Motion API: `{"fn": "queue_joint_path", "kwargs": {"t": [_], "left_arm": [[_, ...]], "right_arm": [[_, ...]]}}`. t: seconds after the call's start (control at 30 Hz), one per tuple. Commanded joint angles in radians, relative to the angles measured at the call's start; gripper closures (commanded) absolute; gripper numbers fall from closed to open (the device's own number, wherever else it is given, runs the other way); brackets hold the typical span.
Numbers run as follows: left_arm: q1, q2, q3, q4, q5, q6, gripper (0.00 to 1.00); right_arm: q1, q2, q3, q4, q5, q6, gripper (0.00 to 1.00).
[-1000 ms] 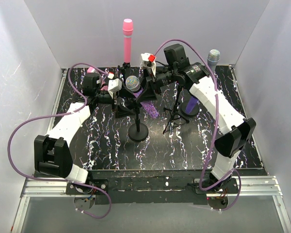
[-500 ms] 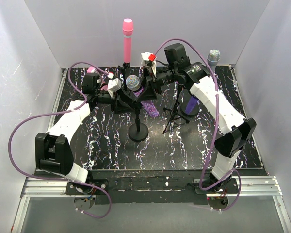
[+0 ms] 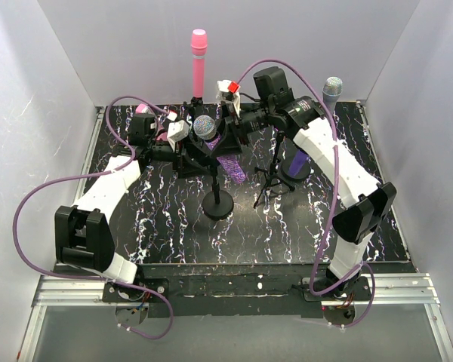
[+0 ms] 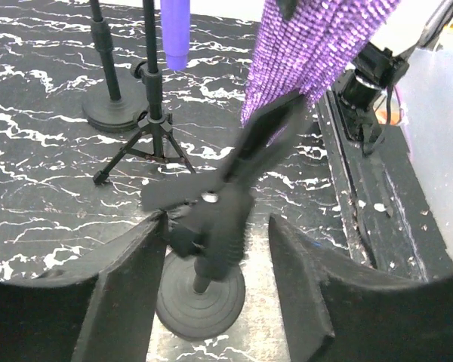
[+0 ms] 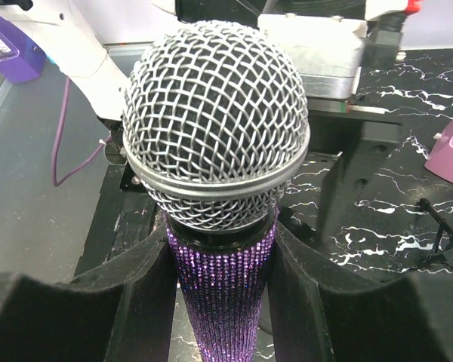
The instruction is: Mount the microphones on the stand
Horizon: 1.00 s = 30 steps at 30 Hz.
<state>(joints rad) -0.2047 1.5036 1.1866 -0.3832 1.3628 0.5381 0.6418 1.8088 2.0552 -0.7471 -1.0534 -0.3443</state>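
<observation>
Three plain white walls (image 3: 98, 45) box in a black, white-veined table (image 3: 287, 234). Toward 12 o'clock, your right gripper (image 5: 223, 241) is clamped on the glittery purple microphone (image 5: 215, 151), its lower end at the stand clip (image 4: 234, 204). Your left gripper (image 4: 215, 226) straddles that clip; whether it grips, you cannot tell.

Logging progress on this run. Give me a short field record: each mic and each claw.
glitter mic: tilted, held by right claw, lower end at the clip; seating unclear
clip: on middle stand, inside left claw
left claw: open around clip
right claw: shut on glitter mic
pink mic: upright, rear
silver mic: upright, rear right
purple mic: beside tripod stand, right of centre
</observation>
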Motion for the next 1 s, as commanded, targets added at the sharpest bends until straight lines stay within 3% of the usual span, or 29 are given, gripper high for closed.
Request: {"fn": "queue_joint_path", "kwargs": {"t": [0.0,0.17,0.27,0.4,0.5,0.57,0.73,0.97], "left_arm": [[0.005,-0.057,-0.01,0.108,-0.027,-0.055,0.37],[0.007,-0.092,-0.031,0.11,-0.08,-0.089,0.31],[0.007,-0.126,-0.053,0.113,-0.116,-0.113,0.13],[0.005,-0.178,-0.096,0.113,-0.177,-0.141,0.12],[0.005,-0.203,-0.12,0.093,-0.211,-0.147,0.19],[0.002,-0.212,-0.127,0.095,-0.206,-0.161,0.31],[-0.015,-0.195,-0.11,0.095,-0.182,-0.197,0.41],[-0.03,-0.212,-0.104,0.075,-0.16,-0.285,0.72]], "right_arm": [[-0.019,-0.029,0.068,0.055,0.0,0.047,0.99],[-0.057,-0.065,0.046,0.04,0.006,0.036,0.99],[-0.065,-0.08,0.028,0.034,-0.005,0.025,0.99],[-0.068,-0.092,0.017,0.029,-0.022,0.018,0.99],[-0.071,-0.104,0.002,0.028,-0.033,0.013,0.99],[-0.071,-0.114,-0.01,0.028,-0.034,0.008,0.99],[-0.073,-0.132,-0.027,0.034,-0.046,0.008,0.99],[-0.074,-0.161,-0.059,0.045,-0.045,0.01,0.99]]}}
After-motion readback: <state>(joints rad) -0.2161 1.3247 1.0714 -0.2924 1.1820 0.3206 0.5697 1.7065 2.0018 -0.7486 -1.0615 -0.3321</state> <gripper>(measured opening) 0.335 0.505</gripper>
